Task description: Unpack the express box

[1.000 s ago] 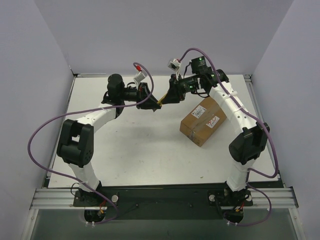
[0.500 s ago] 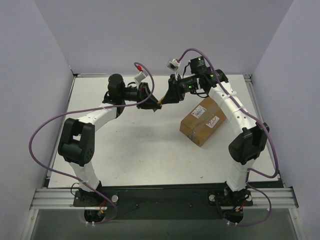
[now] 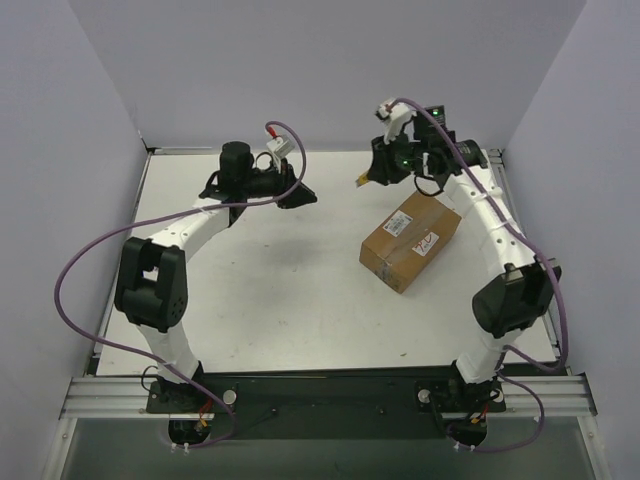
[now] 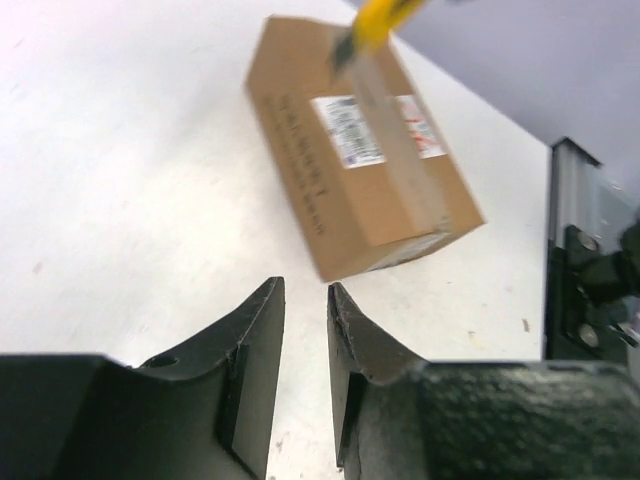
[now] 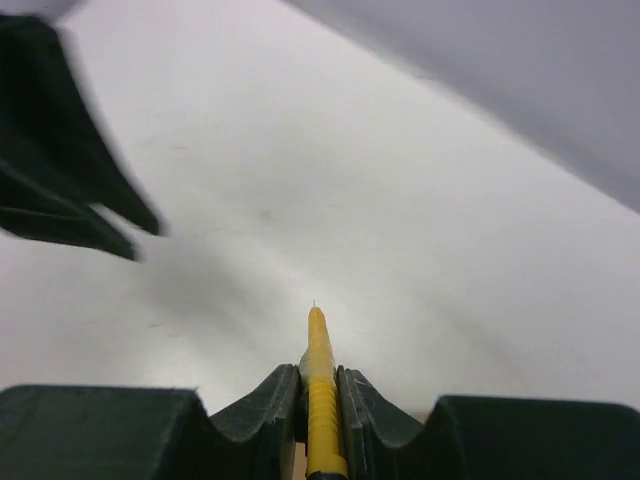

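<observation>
Now the express box [image 3: 410, 241] lies closed and taped on the white table [image 3: 280, 290], label side up. Just off the box's far left corner, the right gripper [image 3: 365, 178] hangs above the table, clenched on a small yellow utility knife [image 5: 320, 400] whose tip pokes out past the fingertips. Well to the left of the box, the left gripper [image 4: 305, 298] is released, its fingers a narrow gap apart with nothing between them.

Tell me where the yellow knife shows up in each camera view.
Top: knife, back right of centre, just beyond the box.
Left wrist: knife at the top edge, overlapping the box.
Right wrist: knife bottom centre, between the fingers.
Shared landmark: the box, in the top and left wrist views.
</observation>
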### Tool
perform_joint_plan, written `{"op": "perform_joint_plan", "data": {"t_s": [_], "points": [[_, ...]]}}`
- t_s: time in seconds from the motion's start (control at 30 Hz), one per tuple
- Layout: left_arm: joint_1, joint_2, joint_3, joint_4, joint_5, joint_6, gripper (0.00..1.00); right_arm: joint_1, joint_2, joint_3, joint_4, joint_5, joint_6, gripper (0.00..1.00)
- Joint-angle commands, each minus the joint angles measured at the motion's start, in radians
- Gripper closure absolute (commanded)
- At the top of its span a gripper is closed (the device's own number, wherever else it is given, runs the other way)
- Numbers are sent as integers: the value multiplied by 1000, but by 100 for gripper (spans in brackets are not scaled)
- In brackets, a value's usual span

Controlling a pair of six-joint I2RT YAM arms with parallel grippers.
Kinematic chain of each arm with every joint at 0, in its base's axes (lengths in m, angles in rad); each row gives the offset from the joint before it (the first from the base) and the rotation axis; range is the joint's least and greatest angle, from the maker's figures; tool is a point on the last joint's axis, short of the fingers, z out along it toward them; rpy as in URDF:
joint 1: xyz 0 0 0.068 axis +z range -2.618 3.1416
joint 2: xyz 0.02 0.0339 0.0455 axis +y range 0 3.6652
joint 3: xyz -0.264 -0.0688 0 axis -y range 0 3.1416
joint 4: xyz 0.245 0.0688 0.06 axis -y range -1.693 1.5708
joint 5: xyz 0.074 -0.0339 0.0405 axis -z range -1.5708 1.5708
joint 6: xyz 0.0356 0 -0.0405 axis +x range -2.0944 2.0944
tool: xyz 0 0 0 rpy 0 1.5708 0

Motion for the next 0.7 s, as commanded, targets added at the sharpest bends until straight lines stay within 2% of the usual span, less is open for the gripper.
{"op": "perform_joint_plan", "data": {"t_s": [0.0, 0.03, 0.07, 0.17, 0.23, 0.33, 0.5, 0.67], "points": [[-9, -24, 37, -159, -192, 121, 66, -87, -184, -169, 214, 572, 24, 100], [-22, -16, 40, -192, -213, 127, 66, -114, -201, -215, 316, 638, -7, 100], [-32, 7, 45, -196, -225, 133, 73, -126, -222, -291, 352, 683, -28, 100], [-80, 65, 92, -208, -273, 146, 93, -177, -227, -376, 455, 911, -94, 100], [-115, 111, 115, -203, -284, 149, 99, -225, -229, -421, 521, 972, -139, 100], [-166, 169, 163, -199, -344, 176, 100, -272, -224, -501, 596, 1067, -229, 100], [-215, 254, 234, -199, -452, 219, 100, -292, -244, -669, 678, 1115, -352, 100], [-238, 302, 260, -176, -419, 238, 100, -292, -271, -719, 577, 1059, -314, 100]]}}
